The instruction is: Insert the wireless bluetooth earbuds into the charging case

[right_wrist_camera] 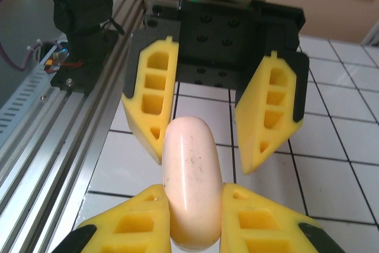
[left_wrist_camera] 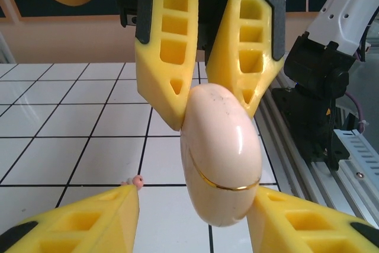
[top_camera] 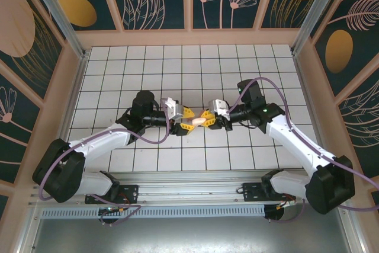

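The charging case (top_camera: 197,121) is a smooth pale pink pebble with a thin gold seam, closed and held in the air over the middle of the tiled table. My right gripper (right_wrist_camera: 190,191) is shut on the case (right_wrist_camera: 190,164), its yellow fingers (right_wrist_camera: 139,217) pressing both sides. My left gripper (left_wrist_camera: 196,194) faces it from the other end, jaws open around the case (left_wrist_camera: 219,146); its left finger stands clear, while the right finger (left_wrist_camera: 284,217) sits close to the shell. One tiny pink earbud (left_wrist_camera: 137,180) lies on the tiles behind the left finger's tip.
The two grippers (top_camera: 185,115) (top_camera: 207,117) meet tip to tip near the table's middle. An aluminium rail (left_wrist_camera: 331,164) (right_wrist_camera: 53,117) runs along the near edge with the arm bases on it. Wooden walls (top_camera: 77,75) enclose the white grid table (top_camera: 237,69).
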### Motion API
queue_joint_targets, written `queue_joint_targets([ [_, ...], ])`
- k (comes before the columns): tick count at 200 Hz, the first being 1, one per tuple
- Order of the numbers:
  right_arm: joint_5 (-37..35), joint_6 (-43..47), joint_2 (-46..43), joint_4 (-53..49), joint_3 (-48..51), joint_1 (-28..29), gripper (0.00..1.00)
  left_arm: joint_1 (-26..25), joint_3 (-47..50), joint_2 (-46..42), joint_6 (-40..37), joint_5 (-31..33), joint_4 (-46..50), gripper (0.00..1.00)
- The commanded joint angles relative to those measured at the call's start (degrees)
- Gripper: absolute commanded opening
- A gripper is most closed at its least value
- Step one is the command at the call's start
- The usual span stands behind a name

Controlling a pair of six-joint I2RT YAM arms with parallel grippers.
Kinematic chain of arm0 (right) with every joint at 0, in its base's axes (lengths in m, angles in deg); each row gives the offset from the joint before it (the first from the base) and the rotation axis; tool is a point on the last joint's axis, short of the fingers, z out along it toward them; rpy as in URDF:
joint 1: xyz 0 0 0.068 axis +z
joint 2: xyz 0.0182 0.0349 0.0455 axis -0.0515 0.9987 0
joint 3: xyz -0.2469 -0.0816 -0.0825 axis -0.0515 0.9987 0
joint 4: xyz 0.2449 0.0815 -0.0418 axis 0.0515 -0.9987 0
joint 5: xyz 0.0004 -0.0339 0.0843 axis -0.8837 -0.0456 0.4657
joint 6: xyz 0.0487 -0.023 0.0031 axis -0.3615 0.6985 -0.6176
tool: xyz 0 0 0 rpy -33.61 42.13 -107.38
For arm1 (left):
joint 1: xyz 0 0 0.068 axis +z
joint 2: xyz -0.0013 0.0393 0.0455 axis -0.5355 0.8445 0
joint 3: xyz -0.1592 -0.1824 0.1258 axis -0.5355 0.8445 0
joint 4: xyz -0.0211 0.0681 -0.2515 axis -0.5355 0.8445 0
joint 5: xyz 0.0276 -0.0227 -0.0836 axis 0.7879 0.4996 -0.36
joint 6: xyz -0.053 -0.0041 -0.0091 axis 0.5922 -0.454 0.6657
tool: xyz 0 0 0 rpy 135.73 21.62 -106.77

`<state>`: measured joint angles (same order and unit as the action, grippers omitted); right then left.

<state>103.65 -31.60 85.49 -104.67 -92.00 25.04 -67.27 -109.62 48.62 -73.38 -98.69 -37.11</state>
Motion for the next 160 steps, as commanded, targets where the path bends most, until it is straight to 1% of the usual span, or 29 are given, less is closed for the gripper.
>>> queue_joint_targets([
  [1, 5.82, -2.72, 0.01, 4.01, -0.12, -0.09, 0.19, -0.03, 0.55, -0.59, 0.35, -0.53, -1.64, 0.49],
  [43, 6.07, -3.68, 2.58, 3.65, -2.04, -0.04, 0.19, -0.09, 0.51, -1.22, 0.29, -0.72, -1.64, 0.44],
  [88, 6.6, -5.66, 3.82, 5.83, -2.33, 0.0, 0.18, -0.23, 0.69, -1.73, 0.64, -0.37, -2.34, 0.42],
  [125, 5.9, -6.19, 4.86, 6.61, -3.02, 0.13, 0.18, -0.19, 0.55, -1.8, 1.31, -0.85, -2.61, 0.32],
  [148, 5.48, -6.56, 5.28, 7.16, -3.03, 0.27, 0.18, -0.23, 0.66, -1.62, 2.31, -1.57, -3.69, 0.3],
  [160, 5.22, -6.81, 5.4, 7.59, -3.07, 0.24, 0.18, -0.32, 0.6, -1.5, 2.59, -1.77, -3.75, 0.28],
])
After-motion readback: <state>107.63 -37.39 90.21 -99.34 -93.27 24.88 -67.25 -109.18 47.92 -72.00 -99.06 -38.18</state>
